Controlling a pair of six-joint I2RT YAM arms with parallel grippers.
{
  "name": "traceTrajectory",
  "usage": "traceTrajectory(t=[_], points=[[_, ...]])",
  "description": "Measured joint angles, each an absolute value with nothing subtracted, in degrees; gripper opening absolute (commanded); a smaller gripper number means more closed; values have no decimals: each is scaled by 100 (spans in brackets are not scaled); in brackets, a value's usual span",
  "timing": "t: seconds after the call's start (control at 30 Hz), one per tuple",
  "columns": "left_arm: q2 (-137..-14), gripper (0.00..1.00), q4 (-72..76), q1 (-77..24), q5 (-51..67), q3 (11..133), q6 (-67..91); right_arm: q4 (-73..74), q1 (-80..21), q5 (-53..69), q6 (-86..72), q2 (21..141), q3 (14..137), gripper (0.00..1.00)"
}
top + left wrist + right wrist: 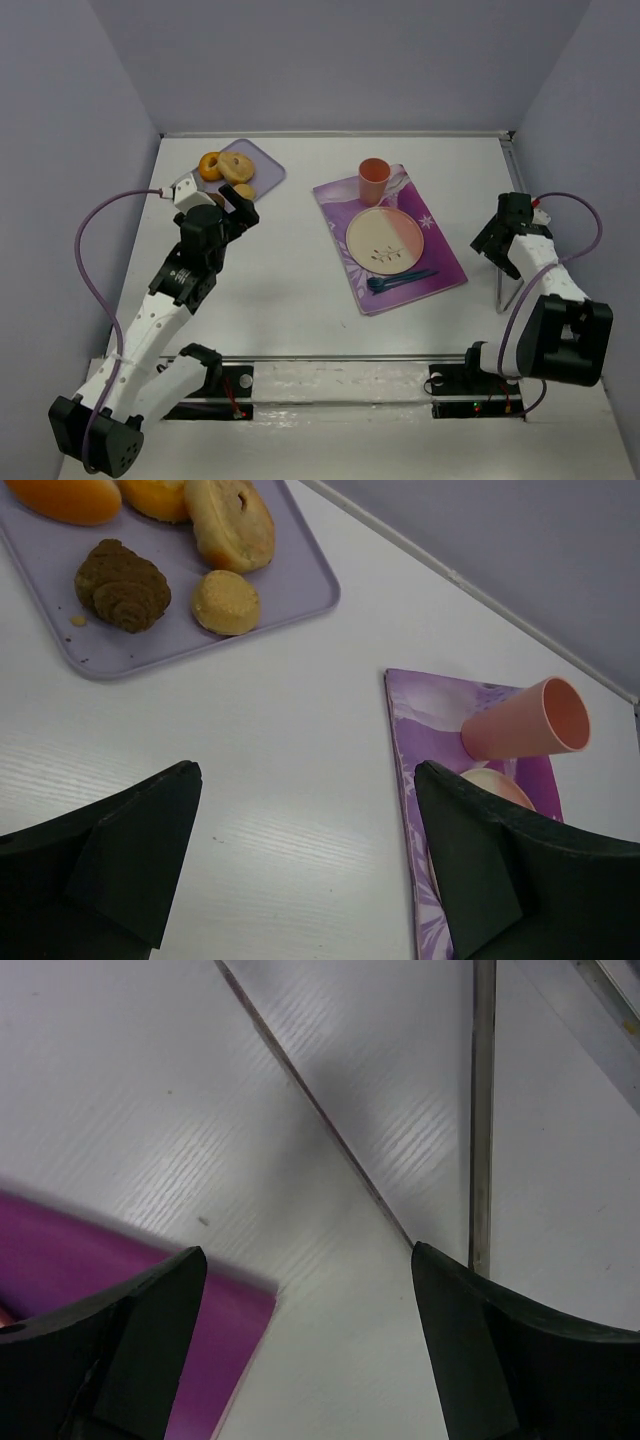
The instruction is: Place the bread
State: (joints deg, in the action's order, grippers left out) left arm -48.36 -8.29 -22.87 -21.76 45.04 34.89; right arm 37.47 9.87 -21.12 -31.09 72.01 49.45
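The bread (122,585) is a dark brown, rough lump lying on the lavender tray (296,580) in the left wrist view, up and to the left of my fingers. In the top view my left gripper hides most of it. My left gripper (238,212) (305,770) is open and empty, hovering over bare table just in front of the tray (268,166). My right gripper (492,243) (310,1255) is open and empty at the far right, beside the purple placemat (443,266) (60,1250).
The tray also holds a pale bagel (237,167) (230,525), orange pastries (209,166) (65,498) and a small golden round piece (244,191) (226,602). On the placemat stand an orange cup (373,180) (525,720), a plate (385,238) and blue cutlery (400,280). Walls enclose the table.
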Motion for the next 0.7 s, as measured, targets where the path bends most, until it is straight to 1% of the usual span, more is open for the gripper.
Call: traceTrajectory(t=[0.07,0.1,0.2,0.33,0.4,0.53,0.67,0.7], points=[[-4888,99,-794,-2274,-2121,4504,3479,3638,1076,-2110,-3044,7653,4993,77],[-4910,99,-777,-2274,-2106,4504,3476,3583,1155,-2106,-2989,7920,5063,71],[-5013,99,-740,-2274,-2021,4504,3479,3426,1284,-2073,-2842,8648,5398,66],[-5118,99,-692,-2255,-1949,4504,3479,3179,1389,-1986,-2672,9395,5839,66],[-5157,99,-655,-2237,-1942,4504,3479,2987,1422,-1918,-2628,9673,5937,63],[-5192,99,-563,-2202,-1863,4504,3468,2685,1505,-1745,-2532,9979,6034,61],[-5196,99,-526,-2198,-1841,4504,3437,2456,1540,-1645,-2475,10193,6233,51],[-5196,99,-526,-2185,-1839,4504,3433,2388,1540,-1636,-2458,10252,6292,45]])
